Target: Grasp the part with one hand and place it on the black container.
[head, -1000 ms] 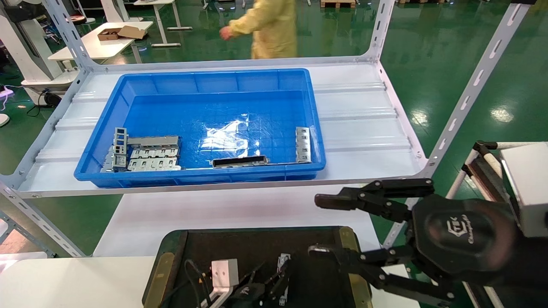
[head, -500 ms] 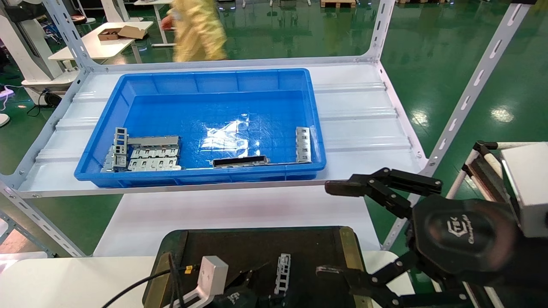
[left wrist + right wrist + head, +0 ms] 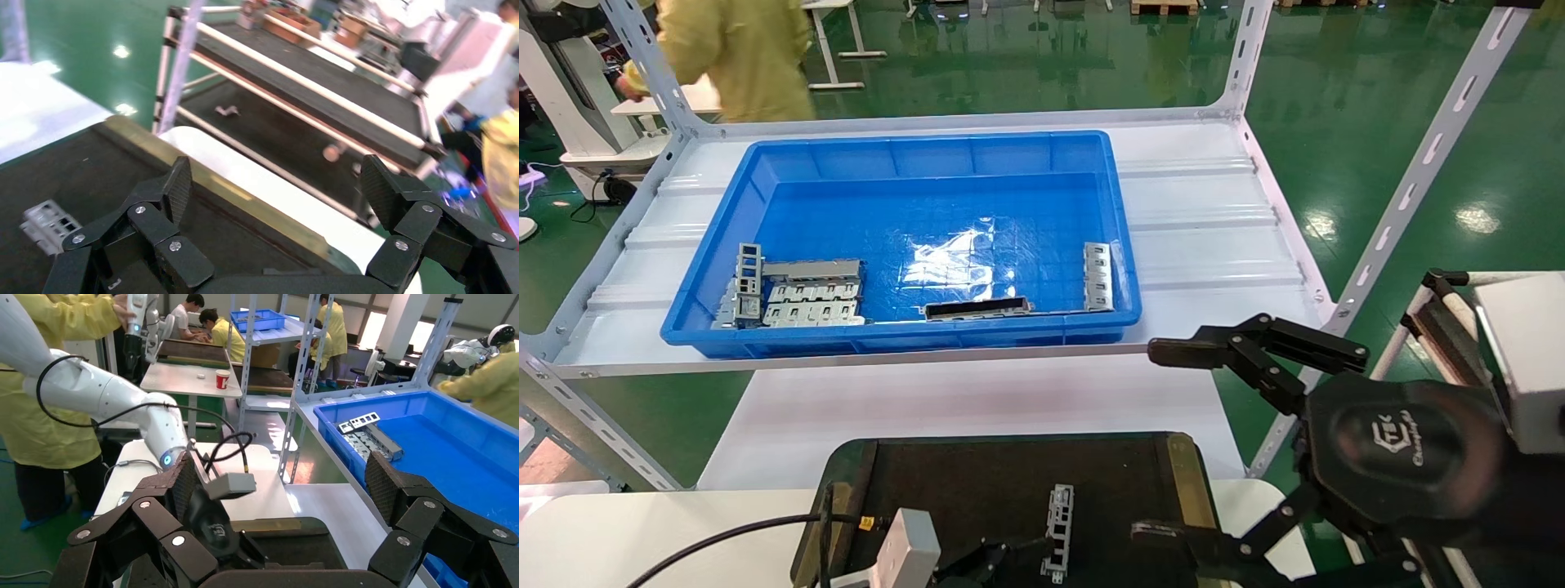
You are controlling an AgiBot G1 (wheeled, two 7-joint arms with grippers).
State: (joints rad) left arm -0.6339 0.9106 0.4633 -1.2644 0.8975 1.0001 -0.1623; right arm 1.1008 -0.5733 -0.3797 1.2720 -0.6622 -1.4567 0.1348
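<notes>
The part [image 3: 1058, 519], a slim silver-grey strip with small cutouts, lies on the black container [image 3: 977, 478] near its right brass-edged side. It also shows in the left wrist view [image 3: 48, 224], lying free on the black container [image 3: 79, 177]. My left gripper [image 3: 989, 563] is open and empty, raised above the near edge of the container, apart from the part; its jaws [image 3: 278, 184] are spread wide. My right gripper [image 3: 1160, 445] is open and empty, hovering above the container's right side, and shows open in the right wrist view [image 3: 281, 481].
A blue crate [image 3: 707, 327] on the white rack shelf holds stacked grey plates [image 3: 801, 294], a dark slotted bar [image 3: 978, 308] and another strip [image 3: 1097, 276]. A slanted rack post [image 3: 1410, 188] stands at right. A person in yellow [image 3: 735, 57] walks behind.
My left gripper let go of the part, left it lying on the black container and drew back toward the near edge. My right gripper opened wider. The person walked left.
</notes>
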